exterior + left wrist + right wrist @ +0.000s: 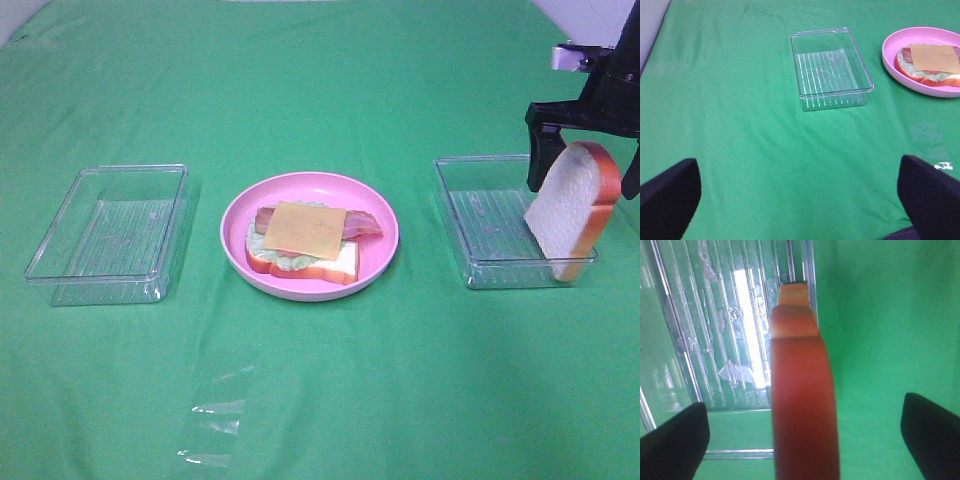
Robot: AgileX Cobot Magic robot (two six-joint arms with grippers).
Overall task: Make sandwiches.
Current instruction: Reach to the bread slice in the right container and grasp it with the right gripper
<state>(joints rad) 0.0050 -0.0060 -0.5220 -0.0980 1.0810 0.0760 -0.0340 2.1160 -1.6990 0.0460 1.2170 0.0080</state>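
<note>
From the high camera, the right gripper (590,150) hangs over the far right of the green cloth (330,380), its dark fingers spread wide. Directly under it a bread slice (568,212) stands on edge, white face toward the middle, orange-brown crust toward the outer side, its lower end at the near right corner of the right clear tray (480,225). Whether the fingers touch the slice cannot be told here. Well off to the gripper's inner side sits the pink plate (380,215), carrying the open sandwich (305,240): a bottom slice, lettuce, bacon and a yellow cheese square on top. Beyond the plate lies the left clear tray (105,235). The left gripper is out of this view.

In the left wrist view, the left gripper (800,192) is wide open and holds nothing; only cloth lies between its fingers. Ahead of it stands the left tray, with the plate beside that.

In the right wrist view, the crust edge runs up between the two parted fingertips (675,432), with clear gaps of cloth and tray on both sides.
</note>
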